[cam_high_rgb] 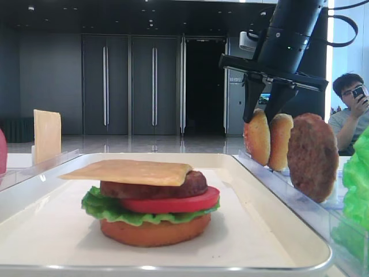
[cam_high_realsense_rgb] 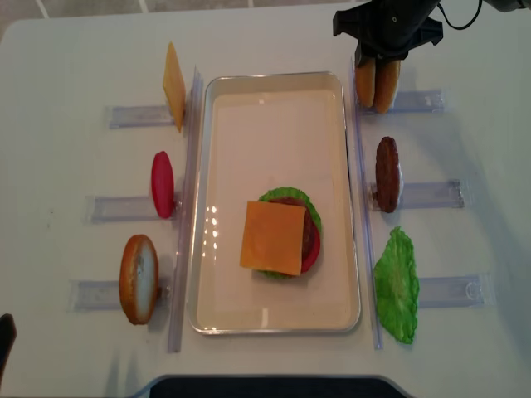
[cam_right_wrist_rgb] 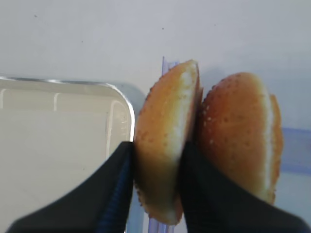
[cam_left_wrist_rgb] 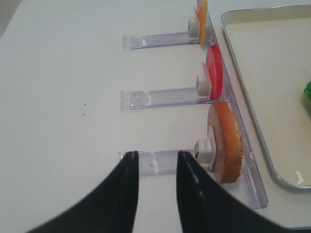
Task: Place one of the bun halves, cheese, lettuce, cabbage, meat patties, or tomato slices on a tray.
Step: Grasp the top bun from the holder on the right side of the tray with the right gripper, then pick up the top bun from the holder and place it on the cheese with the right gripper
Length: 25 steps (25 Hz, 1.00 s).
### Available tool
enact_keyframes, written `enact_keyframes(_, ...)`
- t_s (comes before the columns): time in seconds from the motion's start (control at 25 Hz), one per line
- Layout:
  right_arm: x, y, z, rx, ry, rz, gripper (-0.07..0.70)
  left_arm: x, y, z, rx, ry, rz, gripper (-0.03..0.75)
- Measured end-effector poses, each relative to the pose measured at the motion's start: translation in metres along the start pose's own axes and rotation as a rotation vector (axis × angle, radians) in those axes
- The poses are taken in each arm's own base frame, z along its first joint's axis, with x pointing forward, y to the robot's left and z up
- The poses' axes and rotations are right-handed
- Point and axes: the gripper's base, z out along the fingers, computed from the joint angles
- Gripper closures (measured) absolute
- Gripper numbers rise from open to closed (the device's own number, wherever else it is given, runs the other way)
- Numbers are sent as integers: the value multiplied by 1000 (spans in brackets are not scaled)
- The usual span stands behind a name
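Observation:
My right gripper (cam_right_wrist_rgb: 157,151) is shut on a sesame bun half (cam_right_wrist_rgb: 163,121) that stands on edge in a clear rack beside the tray's corner (cam_right_wrist_rgb: 127,104). A second bun half (cam_right_wrist_rgb: 238,131) leans against it. From above, the gripper (cam_high_realsense_rgb: 375,60) sits over both buns (cam_high_realsense_rgb: 366,84) at the tray's far right. On the off-white tray (cam_high_realsense_rgb: 274,319) a stack holds an orange bottom bun (cam_high_rgb: 154,231), lettuce (cam_high_rgb: 106,209), tomato (cam_high_rgb: 173,203), patty (cam_high_rgb: 153,187) and cheese (cam_high_rgb: 130,171). My left gripper (cam_left_wrist_rgb: 155,158) hangs open over the bare table.
Right racks hold a meat patty (cam_high_realsense_rgb: 387,174) and a lettuce leaf (cam_high_realsense_rgb: 397,286). Left racks hold a cheese slice (cam_high_realsense_rgb: 172,87), a tomato slice (cam_high_realsense_rgb: 163,184) and an orange bun (cam_high_realsense_rgb: 138,278). A clear rack rail (cam_left_wrist_rgb: 160,162) lies under my left fingers.

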Motion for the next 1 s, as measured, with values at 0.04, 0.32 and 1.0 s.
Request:
enact_keyframes(0.04,0,0,0,0,1,0,391,0,0,0,0,0,0,508)
enact_keyframes(0.32,1,0,0,1,9,0,393,0,0,0,0,0,0,533)
enact_keyframes(1.0,8,6,-14,-2,84,-55,402,0,0,0,0,0,0,542)
